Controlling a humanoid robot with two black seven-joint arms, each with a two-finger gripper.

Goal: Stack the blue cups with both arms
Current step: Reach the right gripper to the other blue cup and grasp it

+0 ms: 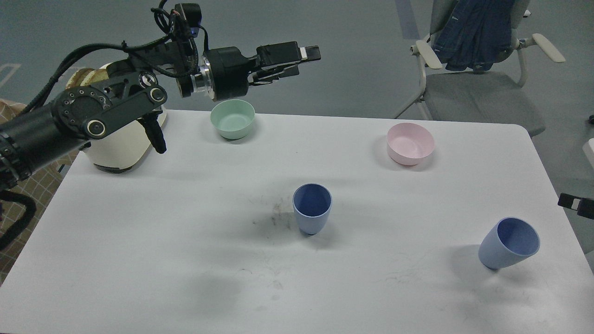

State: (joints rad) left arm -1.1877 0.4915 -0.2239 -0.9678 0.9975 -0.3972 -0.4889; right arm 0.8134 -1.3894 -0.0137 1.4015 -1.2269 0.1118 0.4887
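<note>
Two periwinkle-blue cups stand on the white table (153, 241). One blue cup (312, 208) is upright at the table's middle. The other blue cup (509, 243) is near the front right edge and looks tilted to the right. My left gripper (308, 61) is high above the table's far edge, just right of the mint-green bowl, pointing right. Its fingers are a little apart and hold nothing. Of my right gripper only a black tip with a white pad (575, 202) shows at the right edge, above and right of the right cup.
A mint-green bowl (232, 118) sits at the back left. A pink bowl (410, 144) sits at the back right. A cream appliance (118, 150) stands at the table's left back corner under my left arm. A chair (468, 90) with a denim garment stands behind the table.
</note>
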